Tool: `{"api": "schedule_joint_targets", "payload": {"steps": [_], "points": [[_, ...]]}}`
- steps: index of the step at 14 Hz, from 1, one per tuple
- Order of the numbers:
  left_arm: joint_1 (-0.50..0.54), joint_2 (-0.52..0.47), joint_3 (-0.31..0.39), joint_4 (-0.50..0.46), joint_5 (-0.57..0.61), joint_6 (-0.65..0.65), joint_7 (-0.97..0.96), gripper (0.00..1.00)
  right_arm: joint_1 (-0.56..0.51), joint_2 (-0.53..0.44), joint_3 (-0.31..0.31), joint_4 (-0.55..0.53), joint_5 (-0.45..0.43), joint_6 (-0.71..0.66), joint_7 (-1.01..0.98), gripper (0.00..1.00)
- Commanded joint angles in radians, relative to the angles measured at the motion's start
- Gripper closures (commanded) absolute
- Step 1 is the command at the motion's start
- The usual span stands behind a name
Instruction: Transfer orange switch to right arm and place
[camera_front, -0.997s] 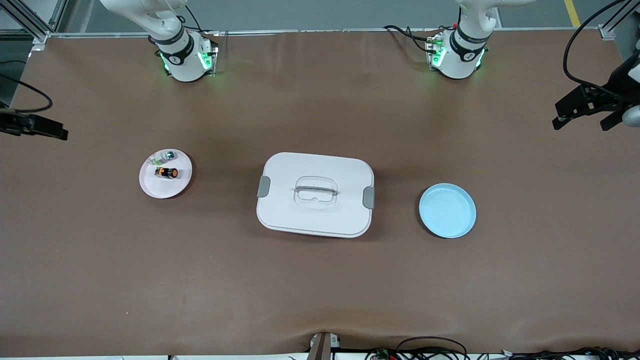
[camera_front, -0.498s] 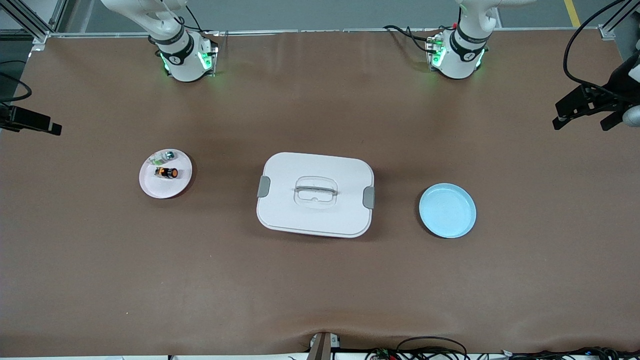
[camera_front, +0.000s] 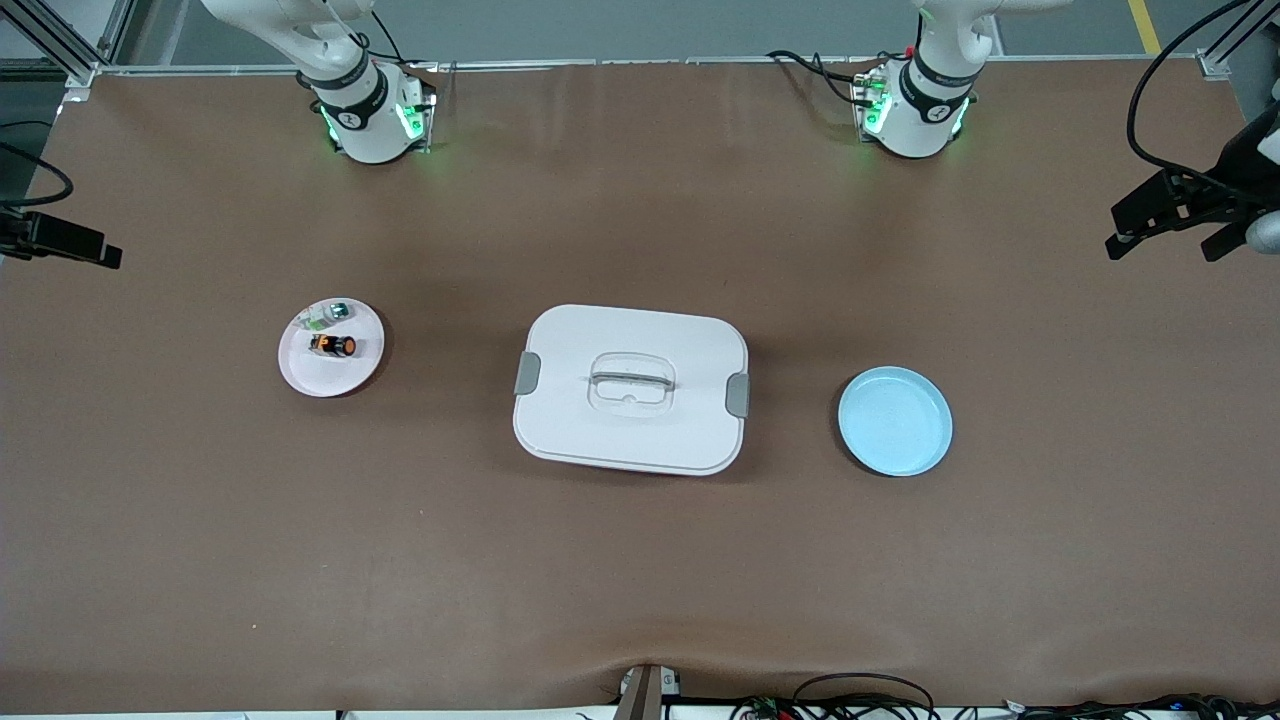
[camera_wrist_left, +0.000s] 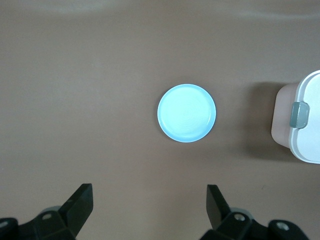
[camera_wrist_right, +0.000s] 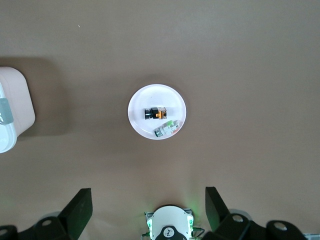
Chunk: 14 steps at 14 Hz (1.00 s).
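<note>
Your left gripper (camera_wrist_left: 147, 210) hangs high over the blue plate (camera_front: 895, 420) toward the left arm's end of the table, fingers (camera_wrist_left: 80, 202) spread wide, holding nothing. Your right gripper (camera_wrist_right: 145, 210) hangs high over the white plate (camera_front: 331, 348) toward the right arm's end of the table, jaws also wide apart and empty. Both arms look parked at the table's short edges, probably so each wrist camera takes in its own plate whole.

The orange switch (camera_front: 333, 345) lies on its side in the middle of the white plate, the small white-and-green part (camera_front: 327, 315) just beside it at the rim nearer the robots' bases, seemingly not touching. Being on the right arm's plate, the switch looks easier for the right gripper to reach, whatever the task line says.

The lidded white container (camera_front: 631, 389) sits mid-table between the plates, clasps shut and handle flat. The blue plate is bare, likely the drop spot. No step started yet.
</note>
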Motion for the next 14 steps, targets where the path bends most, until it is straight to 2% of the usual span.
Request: {"api": "schedule_joint_targets", "payload": {"steps": [1,3,6,11,14], "points": [[0.007,0.008,0.0,0.023,-0.014,-0.021,0.018,0.0,-0.001,-0.112,0.002,-0.157,-0.013,0.065,-0.002,0.0],[0.007,0.008,0.0,0.023,-0.014,-0.021,0.018,0.0,-0.018,-0.174,0.016,-0.243,-0.013,0.119,-0.002,0.0],[0.007,0.008,0.0,0.023,-0.014,-0.021,0.015,0.0,-0.148,-0.198,0.169,-0.268,-0.016,0.137,-0.002,0.0],[0.007,0.008,0.0,0.022,-0.014,-0.022,0.017,0.0,-0.144,-0.204,0.174,-0.275,-0.016,0.136,0.01,0.0],[0.007,0.008,0.0,0.022,-0.014,-0.021,0.018,0.0,-0.115,-0.241,0.173,-0.309,-0.016,0.163,0.012,0.0]]}}
